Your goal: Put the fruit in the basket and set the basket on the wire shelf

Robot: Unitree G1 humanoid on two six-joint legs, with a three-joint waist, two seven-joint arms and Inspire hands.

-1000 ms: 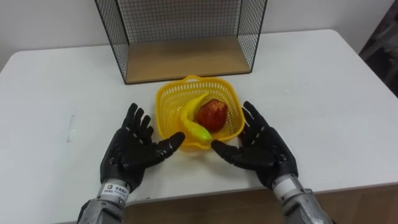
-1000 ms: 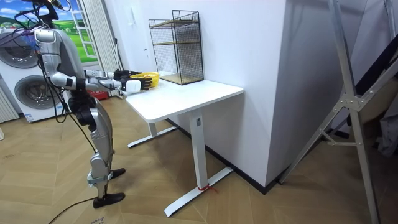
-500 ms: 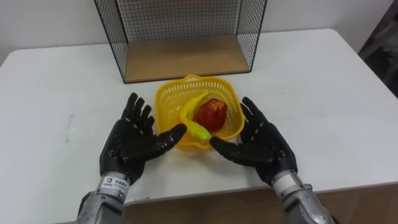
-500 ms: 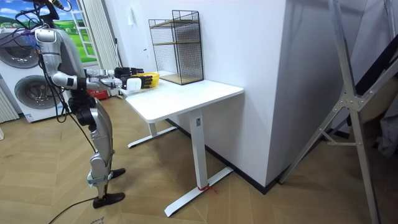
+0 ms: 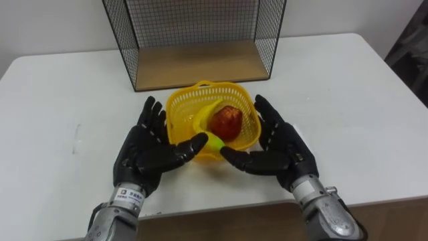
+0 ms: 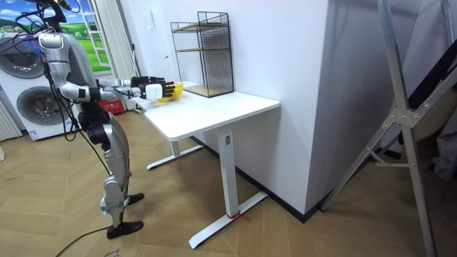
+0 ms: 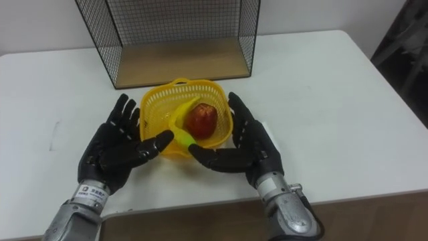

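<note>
Left eye view: basket (image 5: 179,107) holds apple (image 5: 226,122) and banana (image 5: 201,124), on bench (image 5: 348,100), shelf (image 5: 197,61) just behind. Left hand (image 5: 148,152) and right hand (image 5: 277,148) flank the basket, fingers (image 5: 152,114) spread, gripping nothing. Risk: an uneven squeeze tilts the basket, and the banana tip at its front rim slips out.

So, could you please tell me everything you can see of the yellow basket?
The basket looks like yellow plastic lattice, roundish, with a small loop handle at its far rim. It is upright, on or just above the white table, right in front of the wire shelf. Inside lie a banana and a red apple. The left hand and right hand, both open, flank its sides, thumbs at its near wall.
</note>
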